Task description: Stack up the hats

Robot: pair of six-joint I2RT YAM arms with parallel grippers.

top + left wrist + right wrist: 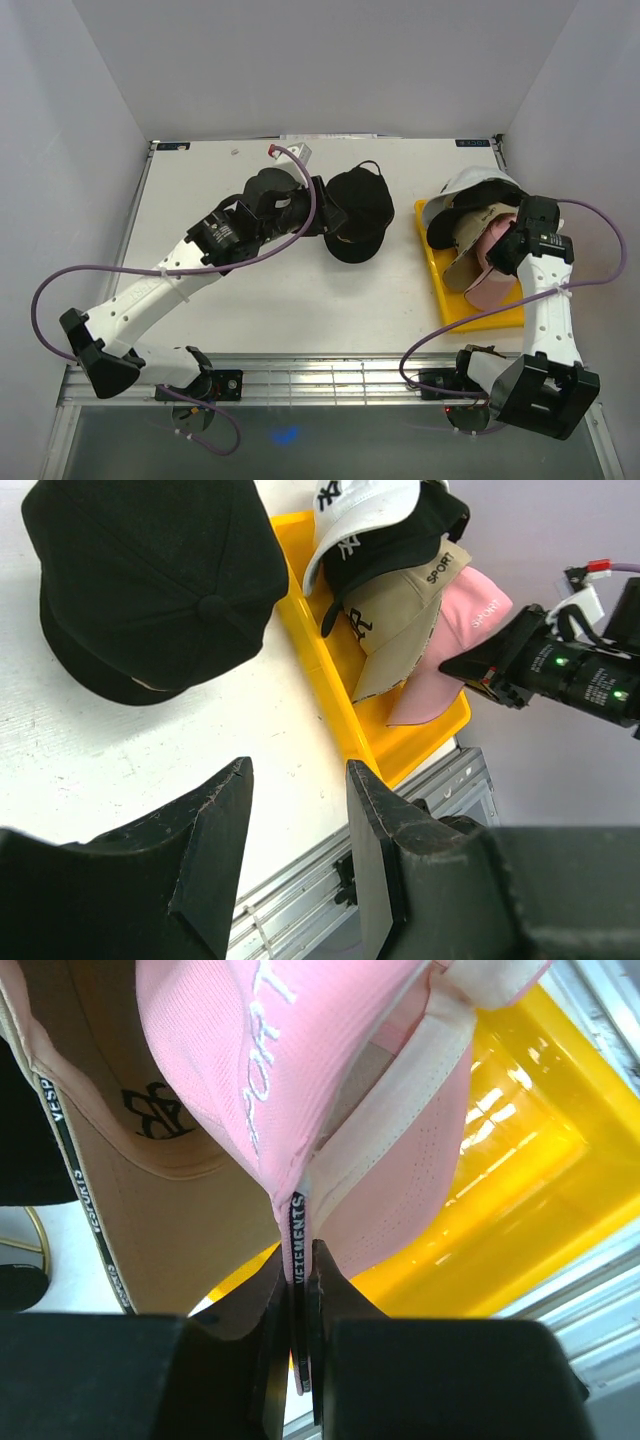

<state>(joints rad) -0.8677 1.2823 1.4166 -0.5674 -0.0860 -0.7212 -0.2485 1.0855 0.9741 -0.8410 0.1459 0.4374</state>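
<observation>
Nearest the arm bases, the right jaws are pressed together on the edge of the pink cap (300, 1080), pinching the fabric right where a narrow black woven label hangs from the rim. That cap lies at the near end of the yellow tray (450, 305), its white "SPORT" lettering showing on the side, with its brim lying short of the tray's near wall. Just beyond it in the tray, and partly under it, is the tan cap (400, 620), its pale inside and dark printed sweatband turned toward the right wrist camera. Farther in along the tray comes the black cap with the white NY logo (400, 550), and on top of it, at the tray's far end, the white cap with the dark NY logo (470, 185), its crown reaching past the tray's far rim. To the left of the tray, apart from it, the plain black cap (358, 215) sits crown up on the white worktop (280, 300). The left jaws stand spread just left of that cap, farther from the tray, with nothing between them.
</observation>
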